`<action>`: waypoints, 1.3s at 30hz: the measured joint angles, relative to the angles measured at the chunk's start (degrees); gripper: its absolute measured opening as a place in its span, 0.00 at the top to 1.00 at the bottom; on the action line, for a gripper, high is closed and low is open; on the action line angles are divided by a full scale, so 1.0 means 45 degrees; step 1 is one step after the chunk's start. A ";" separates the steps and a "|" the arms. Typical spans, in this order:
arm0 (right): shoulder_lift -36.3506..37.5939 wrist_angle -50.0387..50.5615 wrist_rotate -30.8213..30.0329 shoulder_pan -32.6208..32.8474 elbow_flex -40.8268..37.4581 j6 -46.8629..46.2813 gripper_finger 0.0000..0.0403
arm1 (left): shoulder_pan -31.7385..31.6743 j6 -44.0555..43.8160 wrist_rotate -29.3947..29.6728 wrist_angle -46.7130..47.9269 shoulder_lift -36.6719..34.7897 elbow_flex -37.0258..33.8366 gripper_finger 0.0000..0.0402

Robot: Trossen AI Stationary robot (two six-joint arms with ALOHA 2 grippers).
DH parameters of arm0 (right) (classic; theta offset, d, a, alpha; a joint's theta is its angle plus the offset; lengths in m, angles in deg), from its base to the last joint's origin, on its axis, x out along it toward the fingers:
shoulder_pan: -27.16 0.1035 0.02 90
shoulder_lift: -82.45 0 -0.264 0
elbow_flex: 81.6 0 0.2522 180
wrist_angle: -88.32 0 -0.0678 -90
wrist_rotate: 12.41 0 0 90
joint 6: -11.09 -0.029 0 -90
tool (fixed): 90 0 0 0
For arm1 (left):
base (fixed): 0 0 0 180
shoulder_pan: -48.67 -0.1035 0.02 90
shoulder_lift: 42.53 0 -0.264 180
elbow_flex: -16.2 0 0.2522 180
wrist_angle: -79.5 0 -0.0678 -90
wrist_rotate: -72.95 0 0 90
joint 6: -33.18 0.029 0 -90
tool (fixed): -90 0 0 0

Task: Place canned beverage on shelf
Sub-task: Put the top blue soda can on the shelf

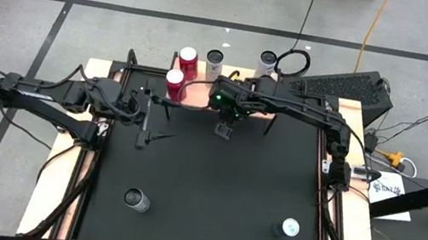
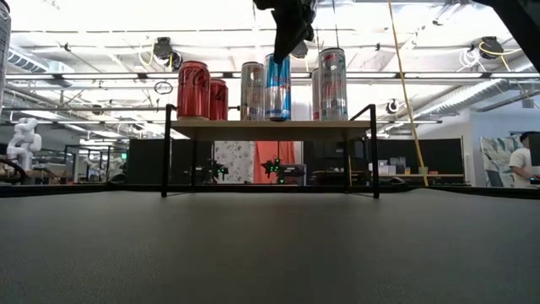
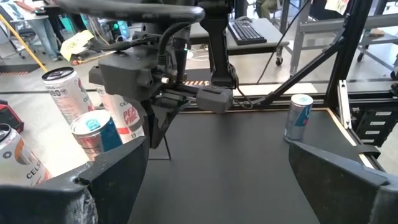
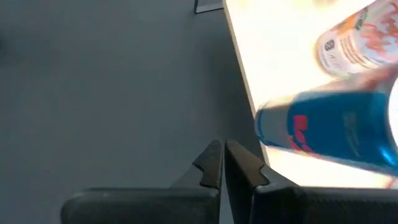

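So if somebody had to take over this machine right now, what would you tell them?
Right gripper: shut, empty, above the front edge of the shelf.
Left gripper: open, empty, over the mat's left side.
Done: blue can stands upright on the shelf among the other cans, including the red ones.
Left: two cans are on the mat, one front left, one front right.
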 joint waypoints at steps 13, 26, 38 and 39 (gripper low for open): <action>-0.0693 -0.0168 -0.0650 0.0167 0.0000 0.0293 1.00 | -0.0003 -0.0010 0.0000 0.0223 0.0005 0.0000 0.03; -0.0700 -0.0408 -0.0646 -0.0158 -0.0005 0.0529 1.00 | 0.0001 -0.0019 0.0005 0.0219 0.0005 0.0000 0.03; -0.0880 -0.0607 -0.0602 -0.0613 -0.0003 0.0653 1.00 | -0.0004 -0.0010 0.0015 0.0225 0.0005 0.0000 0.03; -0.0911 -0.0649 -0.0602 -0.0651 0.0000 0.0671 1.00 | -0.0004 -0.0010 0.0015 0.0223 0.0005 0.0000 0.03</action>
